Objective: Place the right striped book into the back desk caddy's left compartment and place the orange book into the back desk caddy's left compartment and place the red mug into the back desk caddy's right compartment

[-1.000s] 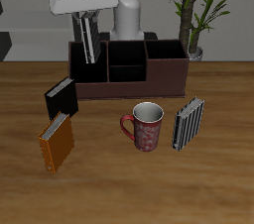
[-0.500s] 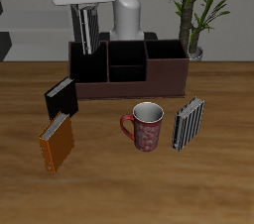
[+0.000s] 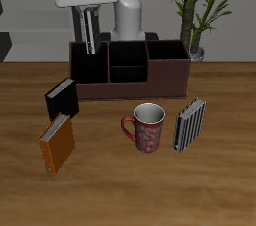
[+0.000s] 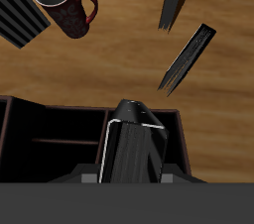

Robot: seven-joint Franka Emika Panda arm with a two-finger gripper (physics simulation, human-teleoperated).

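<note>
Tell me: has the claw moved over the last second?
Yes. The claw, holding a striped book, has straightened from a tilt and sits slightly higher over the back desk caddy.

- The table (image 3: 215, 185) looks like brown wood with fine grain, matt.
- The back desk caddy (image 3: 150, 88) shows dark-brown wooden outer walls; its inner dividers are dark brown and matt.
- The red mug (image 3: 148, 128) has a mottled dark-red and pink skin with a pale, smooth rim.
- The orange book (image 3: 57, 144) has a plain orange-brown cover, without shine.
- The striped book (image 4: 134, 152) held in the gripper (image 3: 90, 44) shows faintly glossy dark stripes.
</note>
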